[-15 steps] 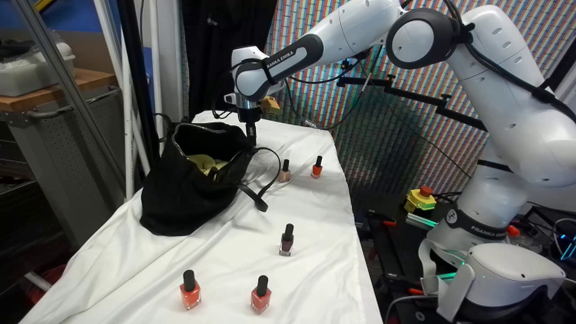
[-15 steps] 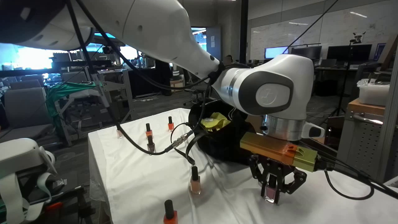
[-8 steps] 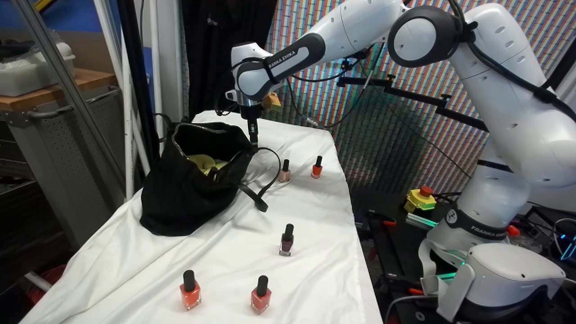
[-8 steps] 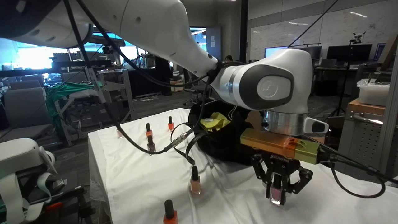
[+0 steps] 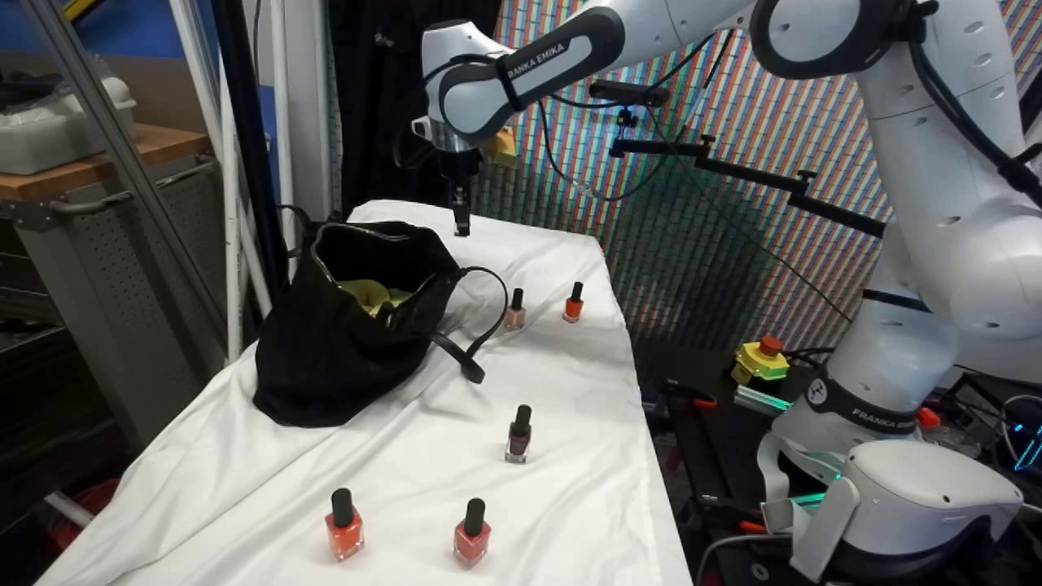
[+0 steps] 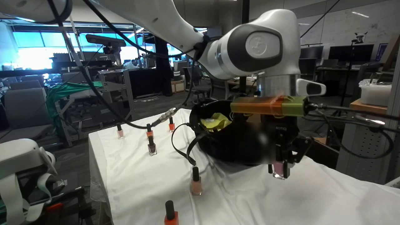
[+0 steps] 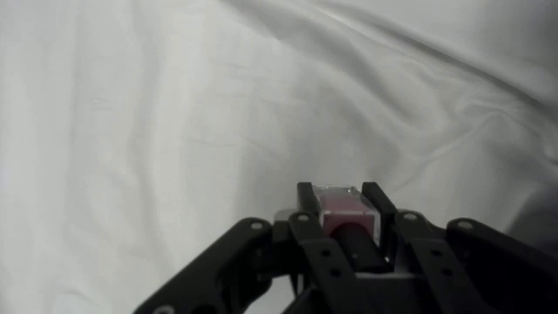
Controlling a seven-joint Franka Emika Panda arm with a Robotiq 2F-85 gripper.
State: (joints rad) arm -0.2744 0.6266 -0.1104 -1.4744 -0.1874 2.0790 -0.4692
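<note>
In an exterior view we cannot make out the cap of the pink bottle [image 6: 278, 169], hidden by the gripper [image 6: 278, 172], and a smear blurs one side of the black bag [image 6: 215, 150]. Its wall hides part of the yellow cloth [image 6: 218, 122] from us. We find an orange bottle [image 6: 171, 218] cut off at the bottom edge, the white headset [image 6: 18, 153] at the left. We see the robot arm [image 6: 175, 31] cropped in both exterior views. Faint marks on the whiteboard [image 6: 331, 26] are too small to read.

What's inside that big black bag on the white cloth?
Through the open top of the black bag, both exterior views show something yellow, crumpled and soft-looking. I can't tell what it is. The bag's sides hide the bottom, so anything deeper can't be seen.
</note>
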